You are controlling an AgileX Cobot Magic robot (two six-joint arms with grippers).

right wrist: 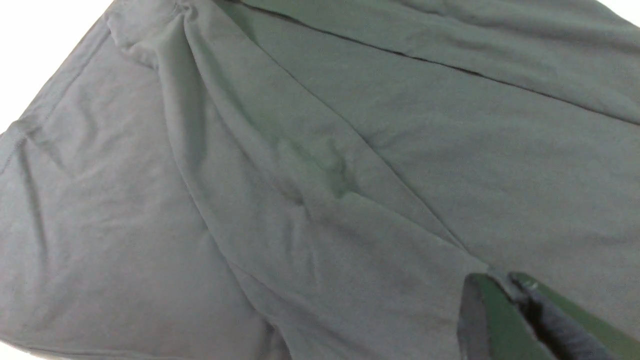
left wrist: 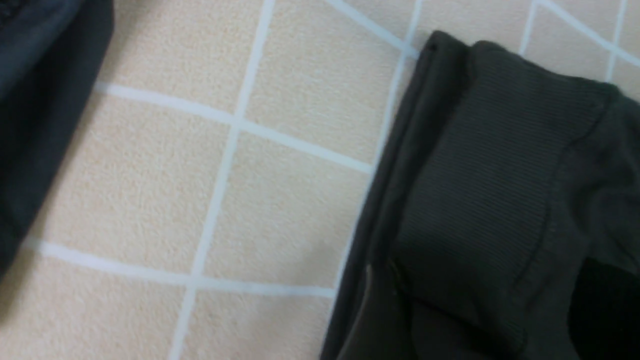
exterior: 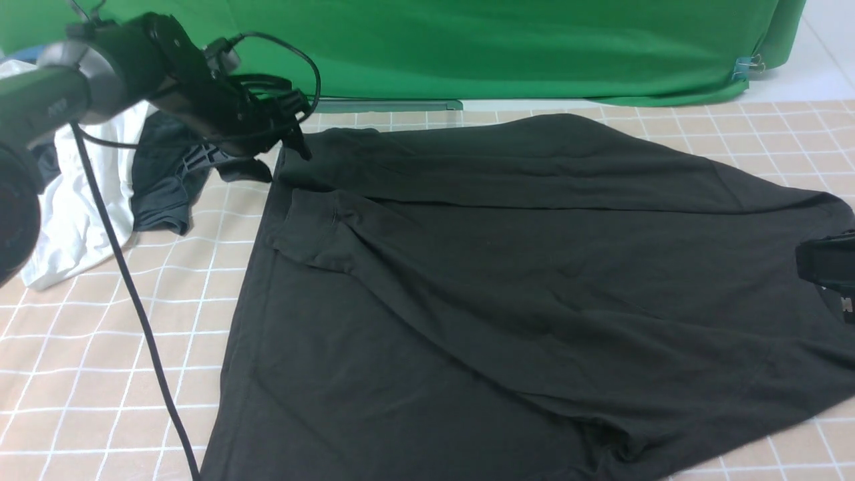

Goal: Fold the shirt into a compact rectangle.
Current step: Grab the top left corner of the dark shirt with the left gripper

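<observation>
White garment: lies crumpled on the surface, on the outer left side of the left gripper [exterior: 270, 157], partly hidden by the left arm [exterior: 194, 87]; white garment [exterior: 83, 194].
Dark garment: dark garment [exterior: 163, 194] lies against the white garment, between it and the left gripper's side of the shirt.
Cable: black cable [exterior: 127, 267] loops around the left gripper and runs down toward the near edge of the view.
Left gripper, state: released; fingers [left wrist: 382, 315] stand apart at the shirt's far left corner. Contact with the cloth cannot be determined.
Work surface: beige tile-pattern surface [exterior: 180, 280] with pale grid lines, extending beneath both grippers.
Room, rear: green drape [exterior: 467, 47] hangs beyond the grippers; a flat grey-green bar [exterior: 394, 105] lies along its lower edge, past the left gripper.
Shirt, location: black shirt [exterior: 427, 294] extends from beside the left gripper to beneath the right gripper [right wrist: 497, 277].
Shirt, condition: spread, with a layered band along the far side and a diagonal fold running from near the left gripper toward the near side.
Clip: blue clip [exterior: 743, 69] at the drape's right end, beyond the right gripper; white background [exterior: 821, 47] alongside.
Right gripper, state: clenched, fingertips together over the shirt; pinched fabric cannot be confirmed.
</observation>
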